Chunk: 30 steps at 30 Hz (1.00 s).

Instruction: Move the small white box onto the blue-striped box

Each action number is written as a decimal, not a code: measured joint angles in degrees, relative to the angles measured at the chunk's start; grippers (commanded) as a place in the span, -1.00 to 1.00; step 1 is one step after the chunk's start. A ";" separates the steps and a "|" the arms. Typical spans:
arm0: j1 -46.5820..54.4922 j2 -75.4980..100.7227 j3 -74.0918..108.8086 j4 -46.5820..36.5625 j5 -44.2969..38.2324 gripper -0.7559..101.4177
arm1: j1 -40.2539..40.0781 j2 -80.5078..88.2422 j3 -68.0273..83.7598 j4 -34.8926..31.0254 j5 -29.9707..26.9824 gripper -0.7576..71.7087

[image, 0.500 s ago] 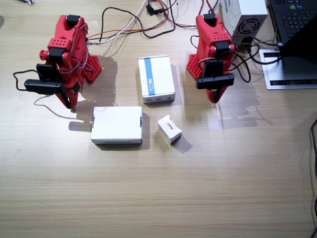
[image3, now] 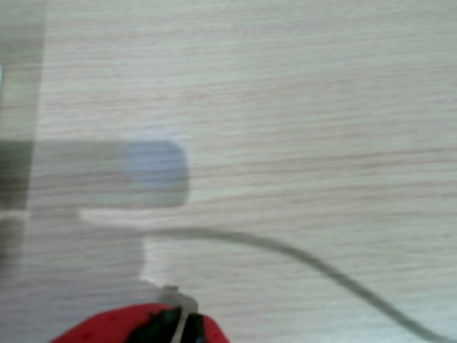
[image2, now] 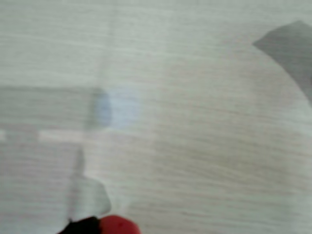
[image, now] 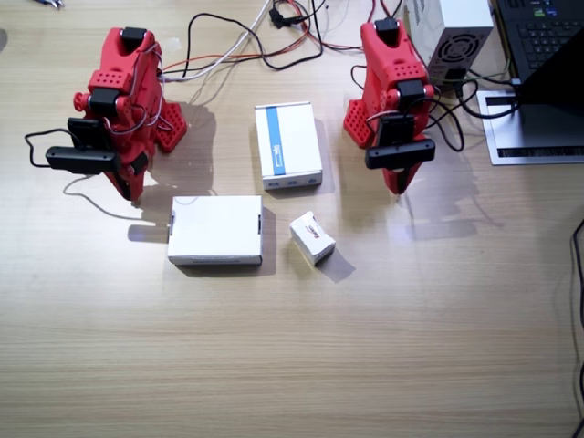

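Risk: small box [image: 312, 237] sits skewed at 6 o'clock of striped box [image: 287, 144]; left fingers [image: 397, 185], state unclear like right fingers [image: 130, 189], may clip a corner.

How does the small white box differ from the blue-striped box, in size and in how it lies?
The small white box is far smaller than the blue-striped box. It lies turned at an angle to the table edge; the striped box lies nearly straight. It carries a small red mark, the other a blue stripe. Both are white and rest on the table, untouched.
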 measured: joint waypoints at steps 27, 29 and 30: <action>0.00 0.00 0.00 -0.97 -1.76 -0.99 | -55.02 -113.99 -125.77 21.45 6.15 0.47; 0.00 0.00 0.00 -0.97 -1.76 -0.99 | -55.20 -121.29 -133.86 22.06 5.10 0.47; 0.00 0.00 0.00 -0.97 -1.76 -0.99 | -55.20 -125.07 -138.25 22.15 4.31 0.47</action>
